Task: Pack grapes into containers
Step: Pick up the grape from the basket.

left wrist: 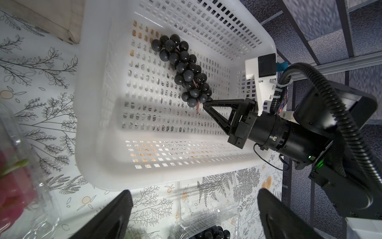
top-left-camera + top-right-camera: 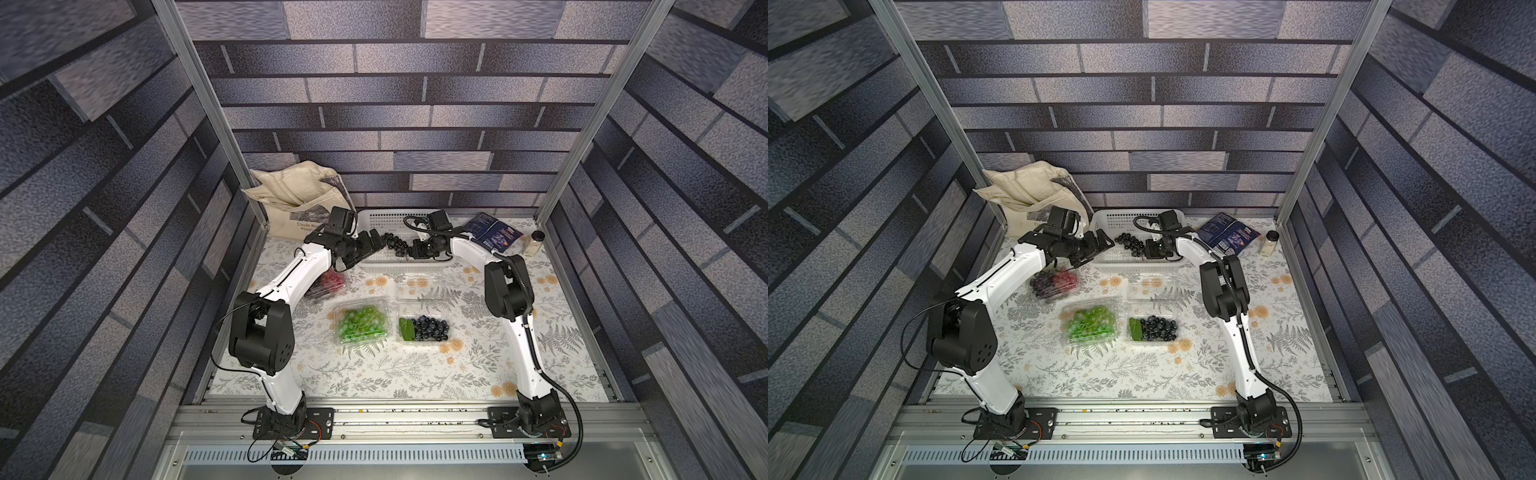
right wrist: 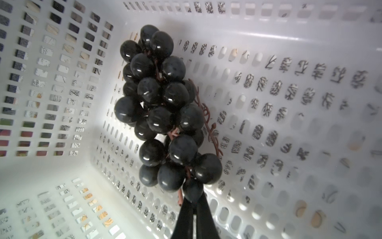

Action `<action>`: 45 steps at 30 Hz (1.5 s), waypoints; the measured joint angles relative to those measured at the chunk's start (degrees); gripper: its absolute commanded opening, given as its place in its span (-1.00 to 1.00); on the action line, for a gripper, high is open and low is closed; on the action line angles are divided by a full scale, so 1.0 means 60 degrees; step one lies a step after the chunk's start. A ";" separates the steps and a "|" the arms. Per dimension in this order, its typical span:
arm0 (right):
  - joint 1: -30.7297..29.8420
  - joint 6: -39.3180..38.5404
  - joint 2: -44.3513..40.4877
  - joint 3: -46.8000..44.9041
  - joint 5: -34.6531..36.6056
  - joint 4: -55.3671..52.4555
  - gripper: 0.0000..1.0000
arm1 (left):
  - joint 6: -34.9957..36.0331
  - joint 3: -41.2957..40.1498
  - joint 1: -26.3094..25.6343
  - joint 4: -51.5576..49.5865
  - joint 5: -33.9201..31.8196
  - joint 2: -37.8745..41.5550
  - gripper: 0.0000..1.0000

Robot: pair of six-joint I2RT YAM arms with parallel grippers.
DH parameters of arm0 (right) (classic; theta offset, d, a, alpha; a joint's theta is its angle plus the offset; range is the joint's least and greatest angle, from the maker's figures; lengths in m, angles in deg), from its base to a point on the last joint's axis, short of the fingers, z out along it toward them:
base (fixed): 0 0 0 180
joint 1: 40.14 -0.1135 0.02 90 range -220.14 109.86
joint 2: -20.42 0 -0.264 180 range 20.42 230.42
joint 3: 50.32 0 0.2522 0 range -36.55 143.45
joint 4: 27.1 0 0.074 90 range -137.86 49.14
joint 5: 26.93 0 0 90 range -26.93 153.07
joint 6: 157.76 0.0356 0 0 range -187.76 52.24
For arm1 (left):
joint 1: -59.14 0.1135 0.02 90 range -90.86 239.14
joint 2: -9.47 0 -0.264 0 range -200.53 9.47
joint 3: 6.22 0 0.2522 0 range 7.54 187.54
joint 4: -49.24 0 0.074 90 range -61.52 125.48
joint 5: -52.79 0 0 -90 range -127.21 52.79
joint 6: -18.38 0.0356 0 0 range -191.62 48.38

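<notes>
A dark purple-black bunch of grapes [image 2: 394,243] [image 1: 184,68] [image 3: 163,109] lies in the white perforated basket [image 2: 399,267]. My right gripper [image 2: 410,251] [image 1: 205,104] [image 3: 193,201] reaches into the basket and is shut on the bunch's stem end. My left gripper [image 2: 372,245] [image 1: 193,191] hangs open by the basket's near-left corner, holding nothing. In front of the basket stand three clear containers. One holds green grapes [image 2: 360,323], one holds dark grapes with a leaf [image 2: 428,328] and has its lid open, and one holds red grapes [image 2: 1057,282], partly under my left arm.
A cream tote bag [image 2: 299,195] leans in the back left corner. A blue packet [image 2: 492,232] and a small jar [image 2: 534,243] sit at the back right. The floral table cover [image 2: 374,365] stretches to the metal rail at the front.
</notes>
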 measured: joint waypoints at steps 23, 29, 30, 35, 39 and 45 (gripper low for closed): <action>0.0404 0.0178 -0.1275 0.0484 0.0423 -0.0372 -0.41 | 0.0004 0.0000 -0.0047 -0.0004 0.0000 -0.0004 0.94; 0.0495 0.0135 -0.0266 0.0678 0.0430 -0.0164 -0.44 | 0.0004 0.0011 -0.0171 0.0004 0.0004 -0.0219 0.94; 0.0521 0.0135 -0.0087 0.0674 0.0430 -0.0127 -0.45 | 0.0004 0.0011 -0.0175 0.0000 0.0004 -0.0251 0.94; 0.0594 0.0138 0.0291 0.0674 0.0372 0.0015 -0.45 | 0.0004 0.0047 -0.0171 -0.0007 0.0004 -0.0350 0.94; 0.0634 0.0131 -0.0058 0.0729 0.0350 -0.0102 -0.37 | 0.0018 0.0455 -0.0171 -0.0149 0.0004 -0.0565 0.94; 0.1548 -0.0157 -0.0481 0.2182 0.0120 -0.0404 -0.15 | 0.0266 0.1869 -0.0171 -0.0546 -0.0004 -0.1399 0.95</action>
